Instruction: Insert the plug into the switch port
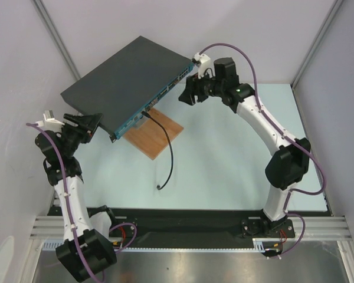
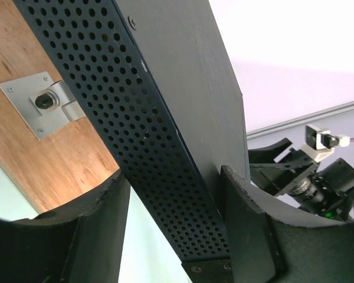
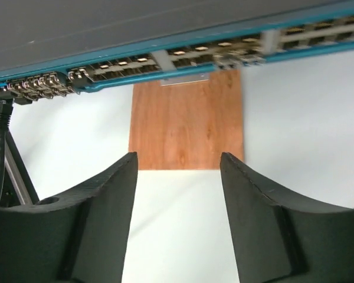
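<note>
We find the jaws of the left gripper (image 1: 94,122) clamped on the switch (image 1: 127,76) at its near-left side. In the left wrist view one of the fingers (image 2: 248,224) lies against the dark top and the other meets the lower edge of the perforated side wall. The jaws of the right gripper (image 3: 178,156) stand apart with nothing between them. They face the right end of the teal front face (image 1: 159,94) and stand just clear of it.

The switch sits in the far-left part of the worktop (image 1: 224,153), turned diagonally, with its front face toward the middle. It rests partly over a wooden board (image 1: 159,135), which projects from under the front face toward the worktop's centre. In the left wrist view we note a metal bracket (image 2: 44,103) screwed to this board beneath the switch.

The plug (image 1: 146,113) sits in a socket toward the left end of the row of sockets (image 3: 118,65). Its black cable (image 1: 170,153) runs across the board toward the near edge of the worktop. The cable's free end lies on the bare surface.
</note>
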Robot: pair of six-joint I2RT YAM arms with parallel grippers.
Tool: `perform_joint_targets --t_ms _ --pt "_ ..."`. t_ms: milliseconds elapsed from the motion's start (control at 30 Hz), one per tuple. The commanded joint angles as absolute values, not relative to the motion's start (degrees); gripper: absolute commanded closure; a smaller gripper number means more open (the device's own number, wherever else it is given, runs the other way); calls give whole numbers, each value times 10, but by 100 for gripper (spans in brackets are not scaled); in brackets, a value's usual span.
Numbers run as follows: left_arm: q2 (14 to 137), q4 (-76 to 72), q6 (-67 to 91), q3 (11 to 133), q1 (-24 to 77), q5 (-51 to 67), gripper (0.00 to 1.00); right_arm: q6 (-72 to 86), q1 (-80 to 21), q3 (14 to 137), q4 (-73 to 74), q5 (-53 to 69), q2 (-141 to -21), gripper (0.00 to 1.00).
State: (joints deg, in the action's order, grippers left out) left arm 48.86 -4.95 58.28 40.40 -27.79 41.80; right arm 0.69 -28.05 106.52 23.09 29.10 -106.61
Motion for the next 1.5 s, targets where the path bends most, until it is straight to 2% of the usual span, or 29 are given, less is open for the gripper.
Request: perform_joint_targets --t_ms 0,33,100,167,433,467,500,533,633,667,700,800,933,1067,1167,1267,1333,1467 --pt "478 -40 471 437 -276 461 37 13 -253 1043 228 324 -1006 34" --pt "478 -33 468 442 -278 465 32 14 -237 1036 232 336 -1001 28" --pt "480 -12 451 454 -282 482 24 21 -219 1021 239 344 -994 24" --pt "482 -4 439 472 -285 489 21 25 -193 1007 243 358 -980 20" --pt "466 30 425 475 -289 511 14 37 -177 972 228 359 -953 20" --pt "461 31 425 478 -291 512 10 37 -177 973 228 359 -953 20" --pt "453 32 421 483 -294 514 1 35 -178 976 230 359 -953 19" --pt "447 37 417 487 -294 515 0 33 -177 977 235 357 -953 19" --pt "446 98 373 523 -297 518 0 18 -171 986 257 352 -950 16" --pt "451 158 339 537 -297 518 0 14 -169 984 263 350 -947 14" --pt "456 190 320 567 -297 513 0 12 -159 979 271 343 -941 7" --pt "485 318 254 628 -301 471 0 19 -135 947 271 344 -918 0" --pt "488 392 217 661 -320 436 0 23 -71 911 281 362 -890 0" --pt "493 463 113 707 -321 432 0 2 -20 877 303 368 -858 0" --pt "499 482 29 760 -320 409 0 -11 21 853 321 365 -829 0" --pt "526 489 17 821 -313 396 0 -13 45 849 333 362 -812 0" --pt "570 497 17 873 -291 358 0 -13 47 851 340 357 -805 0" --pt "634 514 6 957 -165 245 0 -3 42 850 330 356 -789 0"
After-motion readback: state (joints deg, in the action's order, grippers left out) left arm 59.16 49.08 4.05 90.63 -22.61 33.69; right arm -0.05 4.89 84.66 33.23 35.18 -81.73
